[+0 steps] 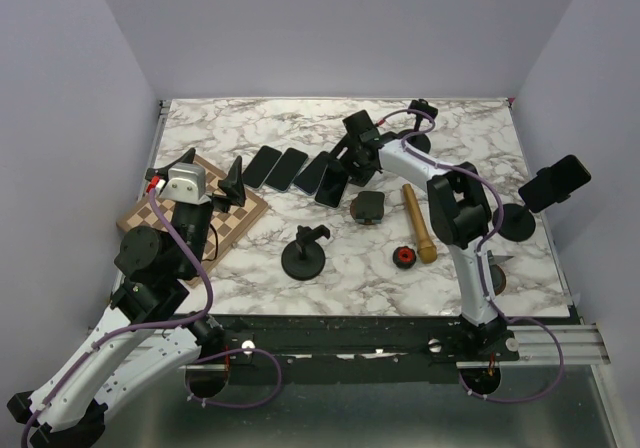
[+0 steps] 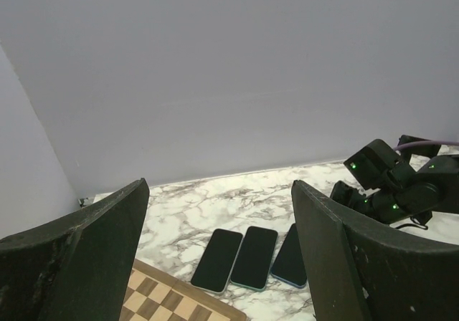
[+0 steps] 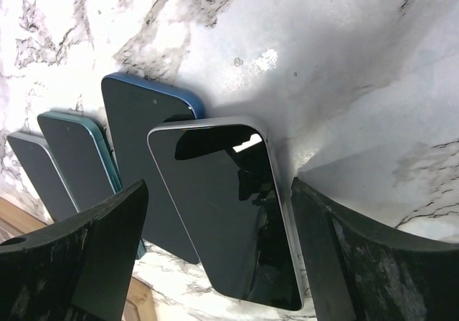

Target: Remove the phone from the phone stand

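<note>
A dark phone (image 1: 558, 182) sits tilted on a black phone stand (image 1: 516, 225) at the table's right edge. Several other phones lie flat in a row at the back. My right gripper (image 1: 345, 173) (image 3: 215, 188) hangs open over the rightmost, silver-edged phone (image 1: 332, 185) (image 3: 229, 213), one finger on each side of it. That phone rests on the marble, partly over a blue phone (image 3: 140, 142). My left gripper (image 1: 214, 173) (image 2: 219, 188) is open and empty above the chessboard (image 1: 195, 223), facing the row of phones (image 2: 251, 258).
An empty black stand (image 1: 305, 253) stands mid-table, a dark rounded object (image 1: 367, 206) behind it. A wooden pestle (image 1: 419, 224) and a small red piece (image 1: 404, 257) lie right of centre. The marble table (image 1: 260, 133) ends at purple walls.
</note>
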You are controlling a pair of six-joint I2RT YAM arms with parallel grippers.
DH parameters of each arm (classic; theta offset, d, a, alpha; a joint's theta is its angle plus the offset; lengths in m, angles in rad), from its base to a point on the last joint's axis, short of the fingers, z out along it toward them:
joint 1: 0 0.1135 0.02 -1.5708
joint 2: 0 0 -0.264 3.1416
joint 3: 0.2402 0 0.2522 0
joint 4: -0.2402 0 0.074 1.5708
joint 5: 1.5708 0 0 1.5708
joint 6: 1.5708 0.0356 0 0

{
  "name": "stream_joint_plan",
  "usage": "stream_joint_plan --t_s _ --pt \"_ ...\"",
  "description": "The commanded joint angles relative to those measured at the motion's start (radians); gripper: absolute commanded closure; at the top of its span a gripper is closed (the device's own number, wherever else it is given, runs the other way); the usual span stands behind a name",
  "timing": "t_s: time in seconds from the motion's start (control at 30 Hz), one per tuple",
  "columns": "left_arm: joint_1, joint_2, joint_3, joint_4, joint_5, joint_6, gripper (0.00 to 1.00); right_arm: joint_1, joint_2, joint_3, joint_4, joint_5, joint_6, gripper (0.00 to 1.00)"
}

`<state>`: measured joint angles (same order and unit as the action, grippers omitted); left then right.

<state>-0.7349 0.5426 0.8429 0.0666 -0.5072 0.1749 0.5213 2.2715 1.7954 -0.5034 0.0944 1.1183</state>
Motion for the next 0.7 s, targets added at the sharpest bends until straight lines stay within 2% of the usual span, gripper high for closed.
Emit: stream_joint_plan --t_s 0.0,0.13,0.27,0.53,0.67 --pt "0.002 0.003 0.002 0.003 0.002 -0.009 0.12 0.003 0.099 -0.019 -0.094 0.049 -0.028 0.09" --pt "0.002 0.005 0.006 -0.001 0.007 -0.014 0.12 0.019 0.137 0.086 -0.202 0.14 -0.105 0.03" --pt "0.002 0.01 0.005 -0.002 0.006 -0.014 0.12 0.044 0.124 0.121 -0.257 0.302 -0.134 0.0" --pt "0.002 0.013 0.007 -0.006 0.009 -0.018 0.12 0.064 0.24 0.321 -0.417 0.404 -0.181 0.0" --pt "0.002 0.012 0.008 -0.006 0.009 -0.018 0.12 0.066 0.236 0.288 -0.356 0.355 -0.198 0.0"
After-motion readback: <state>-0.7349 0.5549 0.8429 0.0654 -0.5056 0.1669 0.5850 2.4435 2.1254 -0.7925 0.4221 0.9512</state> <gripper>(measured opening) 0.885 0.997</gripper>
